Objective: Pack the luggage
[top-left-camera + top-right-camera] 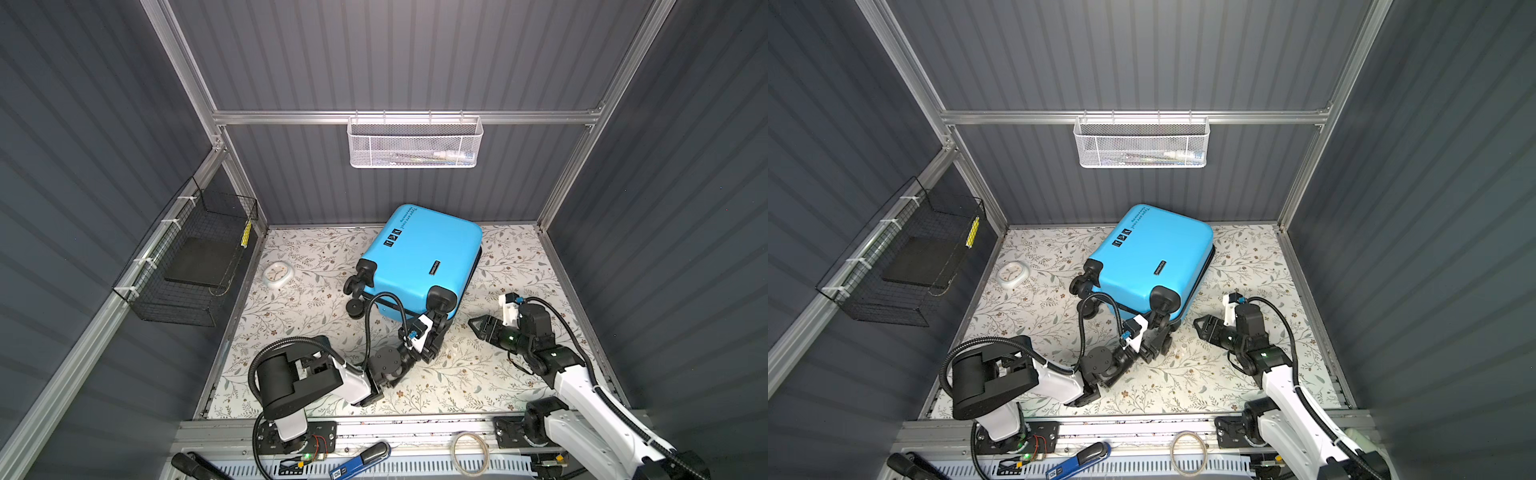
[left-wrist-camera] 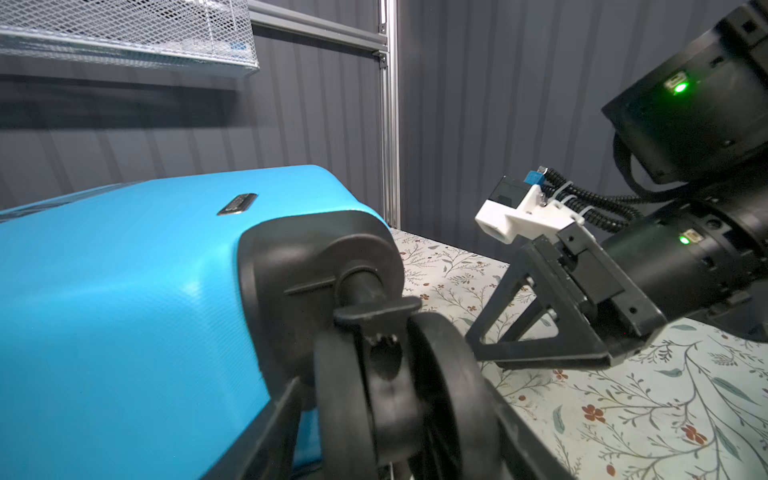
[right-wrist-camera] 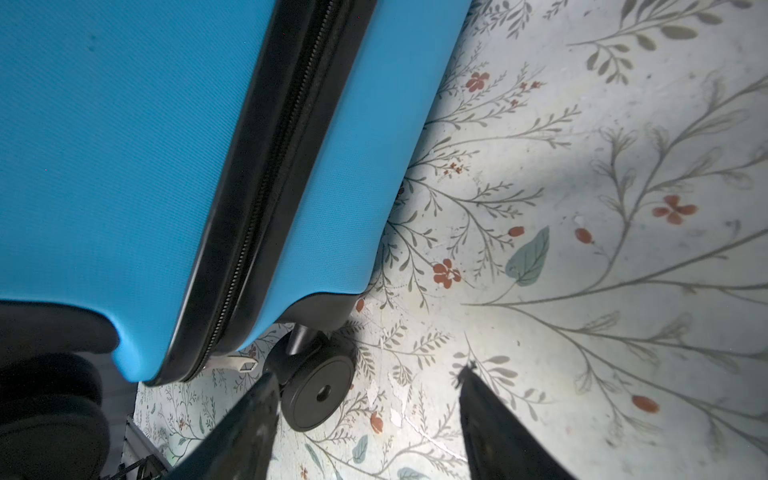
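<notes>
Left wrist view: left gripper [image 2: 392, 386] jaws are open around a near wheel [image 2: 449, 374] of the luggage. Right gripper [image 3: 370, 372] jaws gape empty alongside

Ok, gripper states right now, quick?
Left gripper: part open around a black spinner wheel of the bright blue hard-shell suitcase.
Right gripper: open, holding nothing.

Blue luggage [image 1: 419, 257], black wheels [image 1: 354, 309], floral tabletop [image 1: 498, 374], seemingly white clock [image 1: 277, 275].
</notes>
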Motion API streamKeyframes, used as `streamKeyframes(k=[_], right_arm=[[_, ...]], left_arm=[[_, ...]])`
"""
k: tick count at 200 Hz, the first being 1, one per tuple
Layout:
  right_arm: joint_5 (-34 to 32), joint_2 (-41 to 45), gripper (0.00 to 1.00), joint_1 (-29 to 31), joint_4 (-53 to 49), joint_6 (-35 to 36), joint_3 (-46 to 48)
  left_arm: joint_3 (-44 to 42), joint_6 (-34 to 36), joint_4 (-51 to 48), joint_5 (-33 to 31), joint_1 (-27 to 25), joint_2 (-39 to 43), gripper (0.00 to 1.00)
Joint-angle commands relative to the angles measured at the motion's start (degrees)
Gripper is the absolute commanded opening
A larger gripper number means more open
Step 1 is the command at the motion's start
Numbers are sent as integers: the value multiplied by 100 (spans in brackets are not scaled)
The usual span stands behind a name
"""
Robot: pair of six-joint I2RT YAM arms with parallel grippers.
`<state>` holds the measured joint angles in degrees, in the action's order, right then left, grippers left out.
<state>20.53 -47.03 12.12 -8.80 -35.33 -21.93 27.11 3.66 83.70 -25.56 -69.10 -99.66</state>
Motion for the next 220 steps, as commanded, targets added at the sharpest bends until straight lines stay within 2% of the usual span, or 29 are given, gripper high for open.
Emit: streamKeyframes(k=[1, 26, 59, 101, 153, 159, 220], right_arm=[[-41, 95, 70, 36, -12, 97, 57], [-50, 132, 69, 36, -56, 101, 58], [-41, 157, 69, 36, -74, 122, 66], [14, 176, 69, 74, -52, 163, 66], [-66, 290, 69, 419, 151, 152, 169], [-276, 311, 69, 480, 200, 158, 204], [-668, 388, 64, 1375, 1556, 266, 844]], left_arm=[[140, -89, 247, -225, -33, -106, 69], [203, -82, 189, -269, -33, -113, 64], [238, -76, 57, -194, -33, -50, 49], [297, -141, -399, 38, -33, 262, 35], [530, -202, -1232, 283, -31, 777, 0], [574, -200, -1334, 313, -29, 819, 0], [768, -346, -1577, 439, -33, 972, 0]])
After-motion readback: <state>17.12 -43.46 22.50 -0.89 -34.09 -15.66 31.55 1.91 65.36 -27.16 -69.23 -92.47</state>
